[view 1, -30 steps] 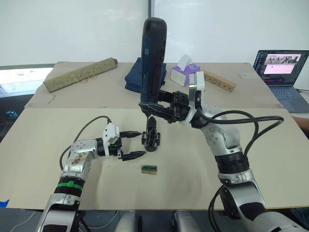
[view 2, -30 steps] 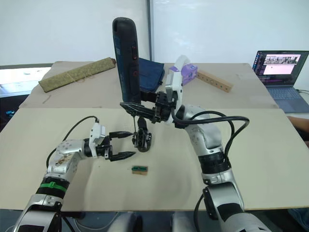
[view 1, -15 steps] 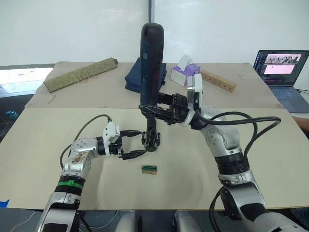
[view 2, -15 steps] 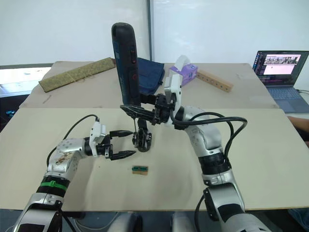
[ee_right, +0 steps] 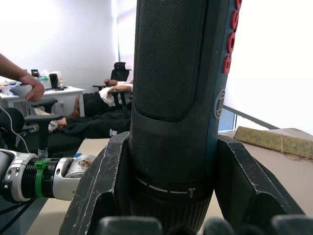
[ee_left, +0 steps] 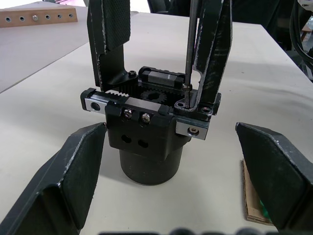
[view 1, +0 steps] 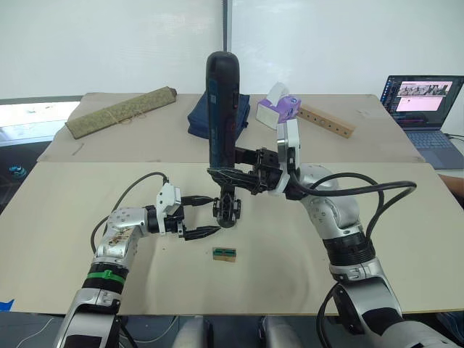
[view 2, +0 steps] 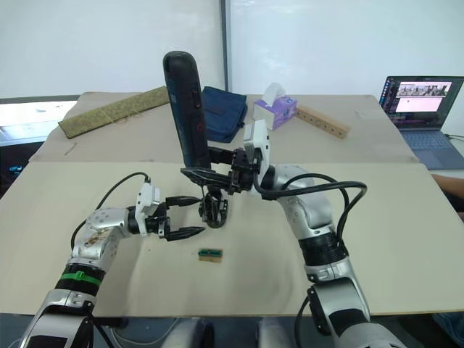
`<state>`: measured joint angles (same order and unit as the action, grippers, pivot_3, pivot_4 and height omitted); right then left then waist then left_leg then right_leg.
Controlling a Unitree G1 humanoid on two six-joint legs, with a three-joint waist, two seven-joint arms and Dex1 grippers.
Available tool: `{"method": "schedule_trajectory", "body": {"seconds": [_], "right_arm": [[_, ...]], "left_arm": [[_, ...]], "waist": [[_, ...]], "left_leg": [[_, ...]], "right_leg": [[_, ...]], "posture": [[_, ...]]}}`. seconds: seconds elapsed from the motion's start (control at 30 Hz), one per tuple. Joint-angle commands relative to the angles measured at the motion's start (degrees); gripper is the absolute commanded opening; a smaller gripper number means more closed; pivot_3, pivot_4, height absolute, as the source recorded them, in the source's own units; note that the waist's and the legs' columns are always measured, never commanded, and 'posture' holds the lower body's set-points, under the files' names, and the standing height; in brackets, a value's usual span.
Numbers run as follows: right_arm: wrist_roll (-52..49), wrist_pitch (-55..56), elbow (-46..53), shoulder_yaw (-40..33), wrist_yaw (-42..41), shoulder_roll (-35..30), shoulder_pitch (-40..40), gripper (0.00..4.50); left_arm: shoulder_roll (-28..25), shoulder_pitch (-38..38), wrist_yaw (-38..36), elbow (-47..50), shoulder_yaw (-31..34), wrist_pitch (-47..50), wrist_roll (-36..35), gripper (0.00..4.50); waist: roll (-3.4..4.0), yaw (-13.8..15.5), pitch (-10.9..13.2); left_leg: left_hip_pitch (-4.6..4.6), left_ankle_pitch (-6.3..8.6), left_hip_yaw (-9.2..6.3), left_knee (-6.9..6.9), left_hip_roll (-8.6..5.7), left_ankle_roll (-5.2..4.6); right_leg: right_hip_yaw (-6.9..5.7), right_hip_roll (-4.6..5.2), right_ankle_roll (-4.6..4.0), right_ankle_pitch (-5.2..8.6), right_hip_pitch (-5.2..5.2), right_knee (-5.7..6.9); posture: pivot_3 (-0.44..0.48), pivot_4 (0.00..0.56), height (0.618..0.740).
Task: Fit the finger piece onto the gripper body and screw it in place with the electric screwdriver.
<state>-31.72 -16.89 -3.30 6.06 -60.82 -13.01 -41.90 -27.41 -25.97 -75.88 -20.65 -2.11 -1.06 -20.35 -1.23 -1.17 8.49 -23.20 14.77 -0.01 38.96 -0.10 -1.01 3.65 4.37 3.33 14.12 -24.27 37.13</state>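
Right tool (view 1: pixel 233 175) clamped around the electric screwdriver (view 1: pixel 222 109), held upright; its thin bit (ee_left: pixel 189 44) meets a screw at the foot of the finger piece (ee_left: pixel 213 49) on the gripper body (ee_left: pixel 149 127). Gripper body stands on the worktop (view 1: pixel 304 268) directly under the right tool. Left tool (view 1: pixel 209 215) spread wide, empty, fingers (ee_left: pixel 58 191) flanking the body's base without touching. Green-and-tan block (view 1: pixel 224 254) lies near the left tool.

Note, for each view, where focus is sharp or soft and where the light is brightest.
Left wrist: gripper body sharp, left gripper's fingers soft. Right wrist: screwdriver sharp, room behind soft, window overexposed. Eye views: even light, bright white wall.
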Motion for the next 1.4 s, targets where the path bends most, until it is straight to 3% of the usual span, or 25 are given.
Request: {"method": "schedule_trajectory", "body": {"seconds": [0.03, 1.4], "right_arm": [[-0.3, 1.3, 2.1, -0.8, -0.3, 0.2, -1.1, 1.95], [-0.4, 1.7, 1.0, -2.8, -0.6, 0.0, -2.3, 1.95]], "left_arm": [[-0.5, 0.2, -0.1, 2.9, -0.2, 0.0, 0.0, 4.5], [0.6, 1.1, 1.8, 3.3, 0.1, 0.7, -0.8, 4.5]], "waist": [[0.0, 0.0, 0.0], [0.0, 0.1, 0.0]], "left_leg": [[0.0, 0.0, 0.0, 0.0, 0.0, 0.0], [0.01, 0.0, 0.0, 0.02, -0.01, 0.0]], "right_leg": [[0.0, 0.0, 0.0, 0.0, 0.0, 0.0], [0.0, 0.01, 0.0, 0.0, 0.01, 0.01]], "posture": [[0.0, 0.15, 0.74], [0.0, 0.15, 0.74]]}}
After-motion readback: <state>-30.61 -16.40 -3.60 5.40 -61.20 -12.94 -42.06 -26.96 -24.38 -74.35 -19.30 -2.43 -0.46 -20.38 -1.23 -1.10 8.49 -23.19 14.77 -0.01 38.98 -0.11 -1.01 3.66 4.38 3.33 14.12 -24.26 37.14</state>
